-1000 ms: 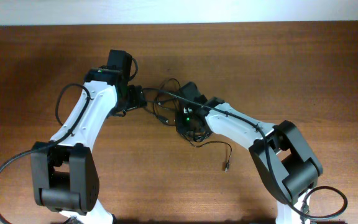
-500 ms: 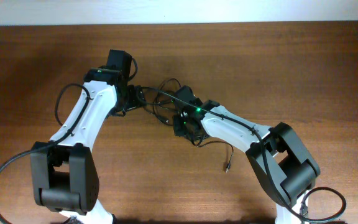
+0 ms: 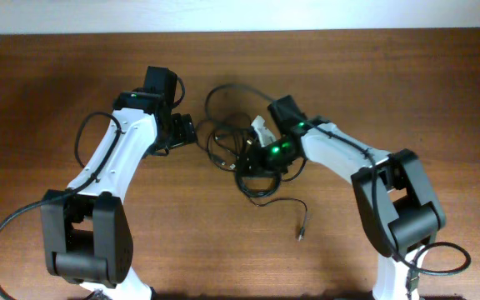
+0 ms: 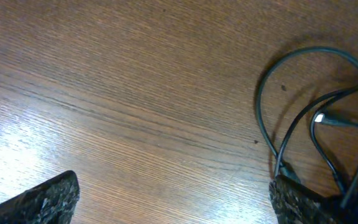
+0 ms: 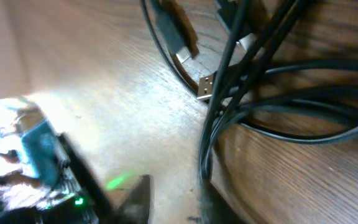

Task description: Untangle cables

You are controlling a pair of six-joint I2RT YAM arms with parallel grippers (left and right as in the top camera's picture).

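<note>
Between the two arms, near the middle of the bench (image 3: 390,75), the cables (image 3: 223,142) lie in one dark knot of crossed loops. A second ago the right arm reached in low, with its wrist over the knot. Now that wrist has swung up and toward its own side, but the pile has stayed about where it was. The right arm's own cable now arches out wide at the far side. The one loose end with its plug (image 3: 302,234) has slid a little nearer the robot, well apart from the knot.

The right tool (image 3: 252,160) sits over the knot's near edge. Its wrist view is blurred: several cords run down toward its fingers past a silver-tipped connector (image 5: 205,84), but I cannot tell whether the fingers are pinching them or merely sit beside them.

The left tool (image 4: 166,202) has not moved. Its fingers are spread wide over bare wood, with cords brushing past the outside of one finger and nothing between them.

Judging by this, the move has neither loosened the tangle nor freed anything. The cords still cross each other at the centre, so most of the separating remains to be done.
</note>
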